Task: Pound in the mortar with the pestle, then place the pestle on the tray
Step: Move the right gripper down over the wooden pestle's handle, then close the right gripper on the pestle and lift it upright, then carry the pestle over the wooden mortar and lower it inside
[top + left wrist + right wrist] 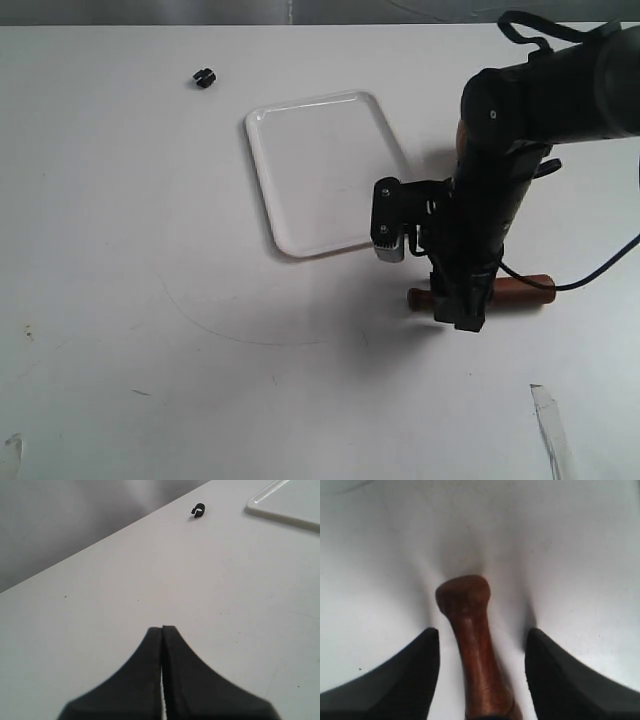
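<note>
Right wrist view: our right gripper [482,631] is spread astride the pestle [476,655], lying on the table [120,250] near the tray [320,250], ready to close on it; our left gripper [162,628] sits pressed together.

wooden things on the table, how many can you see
2. The pestle lies on the table within the open right gripper. The mortar is mostly behind the right arm, a brown sliver showing right of the tray. The arm could hide more.
</note>
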Available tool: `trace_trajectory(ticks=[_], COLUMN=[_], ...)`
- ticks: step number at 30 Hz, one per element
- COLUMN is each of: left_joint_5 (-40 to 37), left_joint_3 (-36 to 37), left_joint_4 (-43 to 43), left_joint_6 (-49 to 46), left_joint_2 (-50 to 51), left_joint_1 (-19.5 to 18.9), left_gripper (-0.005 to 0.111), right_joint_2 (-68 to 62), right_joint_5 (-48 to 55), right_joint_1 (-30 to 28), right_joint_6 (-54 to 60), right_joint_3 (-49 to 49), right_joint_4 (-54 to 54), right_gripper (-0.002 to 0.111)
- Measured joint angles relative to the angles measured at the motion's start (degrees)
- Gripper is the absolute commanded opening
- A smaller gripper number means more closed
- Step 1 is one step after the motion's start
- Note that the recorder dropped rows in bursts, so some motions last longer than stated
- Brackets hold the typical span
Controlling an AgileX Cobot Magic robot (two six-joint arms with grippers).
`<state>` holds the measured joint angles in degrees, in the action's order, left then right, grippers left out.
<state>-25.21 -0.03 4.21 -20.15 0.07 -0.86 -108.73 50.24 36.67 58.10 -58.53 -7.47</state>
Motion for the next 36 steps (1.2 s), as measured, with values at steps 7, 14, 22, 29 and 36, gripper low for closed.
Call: trace_trajectory(ticks=[7,14,22,29,36], left_joint_5=[0.0,0.0,0.0,0.0,0.0], left_joint_3=[0.0,0.0,0.0,0.0,0.0], left_joint_4=[0.0,0.0,0.0,0.0,0.0], left_joint_6=[0.0,0.0,0.0,0.0,0.0], left_joint_2=[0.0,0.0,0.0,0.0,0.0], left_joint_1=[0.0,0.0,0.0,0.0,0.0], left_gripper=[0.0,0.0,0.0,0.0,0.0], right_joint_2=[-1.1,-1.2,5.1,15.8,28.5], right_joint_5=[-0.4,-0.3,-5.9,-15.0,-36.2], right_joint_1=[0.5,0.5,0.5,0.5,0.5], right_joint_6=[0.2,0.0,-0.2,-0.2,-0.2], right_joint_3=[0.0,-0.2,0.1,0.1,6.3], right_joint_4=[0.7,0.7,-2.2,-7.2,-15.5], right_gripper=[0.007,0.0,0.0,0.0,0.0])
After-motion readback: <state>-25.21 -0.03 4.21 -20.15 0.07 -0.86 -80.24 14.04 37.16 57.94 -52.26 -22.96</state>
